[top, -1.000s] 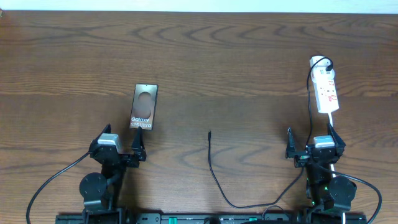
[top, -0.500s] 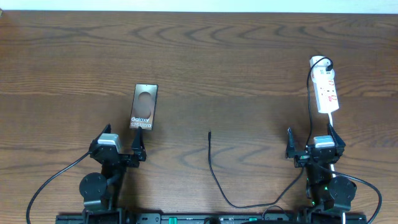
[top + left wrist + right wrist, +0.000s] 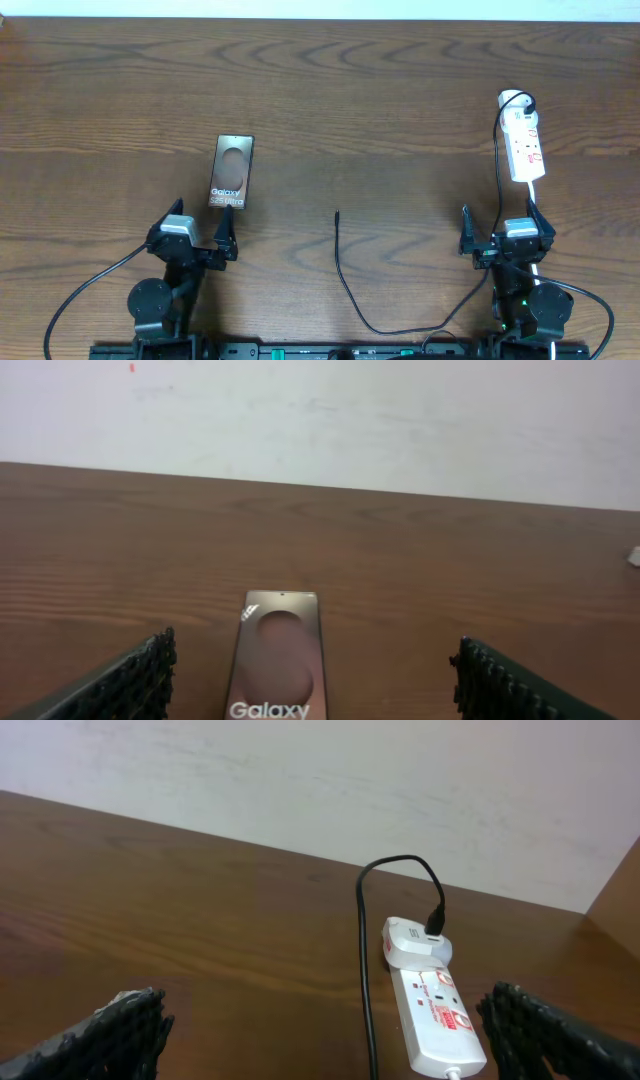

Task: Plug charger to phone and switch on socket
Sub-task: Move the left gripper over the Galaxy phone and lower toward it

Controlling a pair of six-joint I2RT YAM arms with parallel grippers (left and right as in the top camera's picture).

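Observation:
The phone (image 3: 231,171) lies flat on the table left of centre, brown-bronze face up with white lettering; it also shows in the left wrist view (image 3: 276,667). My left gripper (image 3: 194,228) is open and empty, just short of the phone's near end. The charger cable (image 3: 343,280) curves across the front middle, its plug tip (image 3: 337,213) lying free on the wood. The cable runs up to a white adapter (image 3: 414,941) in the white power strip (image 3: 524,146) at the right, also in the right wrist view (image 3: 437,1022). My right gripper (image 3: 500,228) is open and empty, just short of the strip.
A white wall (image 3: 320,420) stands beyond the table's far edge. The strip's white cord (image 3: 535,196) runs toward the right arm's base. The arm bases and their black cables (image 3: 80,295) sit along the front edge.
My left gripper has shifted slightly right toward the phone. Nothing else has moved.

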